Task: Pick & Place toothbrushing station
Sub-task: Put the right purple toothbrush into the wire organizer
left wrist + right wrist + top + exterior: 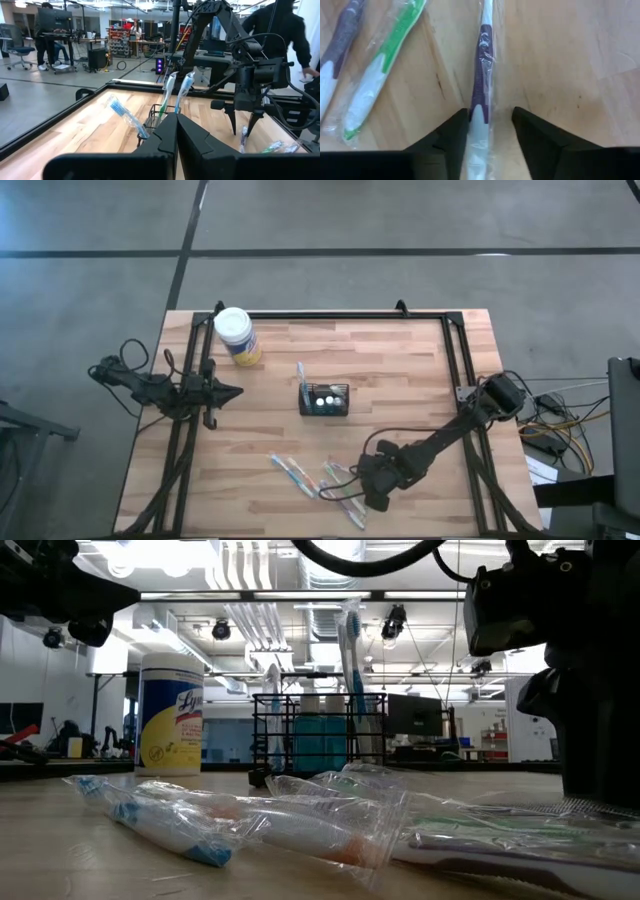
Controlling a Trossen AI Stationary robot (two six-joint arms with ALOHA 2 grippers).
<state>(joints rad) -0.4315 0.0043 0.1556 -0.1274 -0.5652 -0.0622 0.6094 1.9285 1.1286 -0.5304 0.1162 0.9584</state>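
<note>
Right gripper [490, 127] is down at the tabletop, its 2 fingers apart on either side of a wrapped purple toothbrush [482, 55] lying between them, one finger touching the wrapper; a firm grip cannot be told. Beyond it stands the toothbrushing station [325, 399], well apart, mid-table. Farther off, the left gripper [232, 392] hovers with fingers closed, empty

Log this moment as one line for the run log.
right gripper: open, straddling wrapped purple toothbrush | left gripper: shut, waiting | holder box: mid-table
</note>
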